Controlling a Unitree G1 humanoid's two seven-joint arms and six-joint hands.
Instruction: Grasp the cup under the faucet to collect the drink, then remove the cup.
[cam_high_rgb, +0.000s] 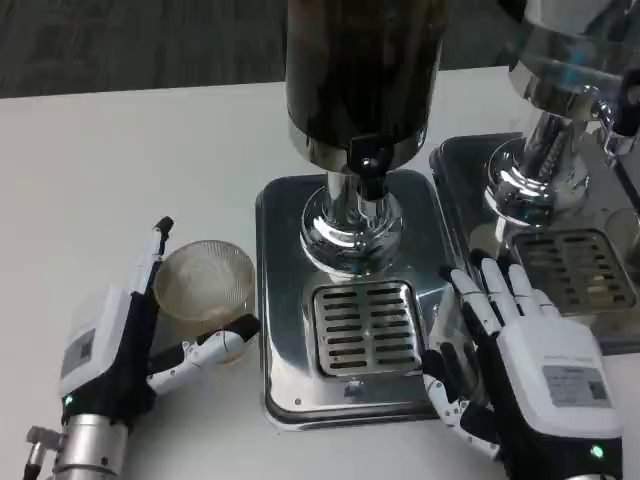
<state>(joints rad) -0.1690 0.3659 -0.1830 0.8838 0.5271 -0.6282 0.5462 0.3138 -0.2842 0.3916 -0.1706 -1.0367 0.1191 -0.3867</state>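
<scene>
One clear cup (205, 283) stands upright on the white table (120, 160), just left of the steel base (285, 300) of the dark drink dispenser (360, 70), not under its faucet (370, 172). My left hand (120, 345) cradles it: one finger runs up along the cup's left side and my thumb curls against its near right edge, touching the glass. The slotted drip grate (365, 327) below the faucet lies bare. My right hand (530, 355) is held by the base's right edge, fingers spread apart and holding nothing. A second, chrome dispenser (560, 120) stands beyond it to the right.
</scene>
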